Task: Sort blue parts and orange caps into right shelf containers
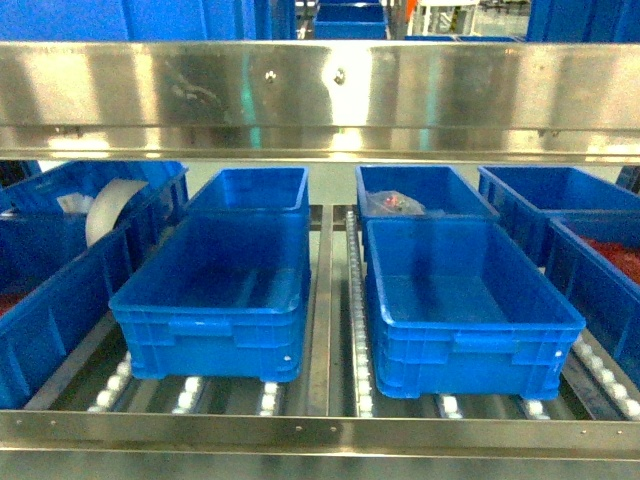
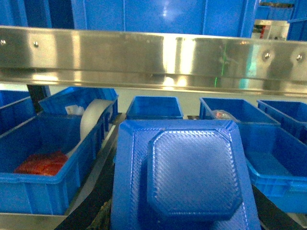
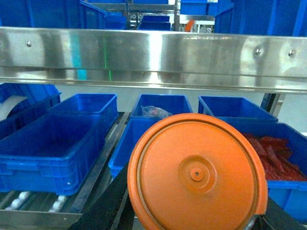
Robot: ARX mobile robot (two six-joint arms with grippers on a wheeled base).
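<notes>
Our left claw is mostly out of sight below its wrist camera, but a bright-blue plastic part with a raised octagonal boss and a fine woven texture (image 2: 192, 179) fills the lower frame, so we judge the claw clenched on it — only the fingers' dark edges show. The right claw is hidden too, behind a round orange plastic cap with a small centre dimple (image 3: 196, 175); dark finger edges flank it at the bottom, and we read that as a grip on the cap.

Both pieces face the cameras flat and sit below the long brushed-steel shelf rail (image 1: 320, 90). That suits carrying: each piece rides low enough to pass under the rail and into a bin.

In the head view neither arm appears. Two large open-top blue plastic bins sit side by side on the roller track — the left-centre bin (image 1: 215, 335) and the right-centre bin (image 1: 470, 340), both bare inside as far as we can see. Behind the right one, a smaller blue bin (image 1: 420, 190) holds a clear bag. At far right a blue bin (image 1: 600, 270) holds red pieces; at far left another blue bin (image 1: 60, 290) holds a white roll (image 1: 110, 205).

We judge the sorting barely begun, with each arm poised to reach forward.
</notes>
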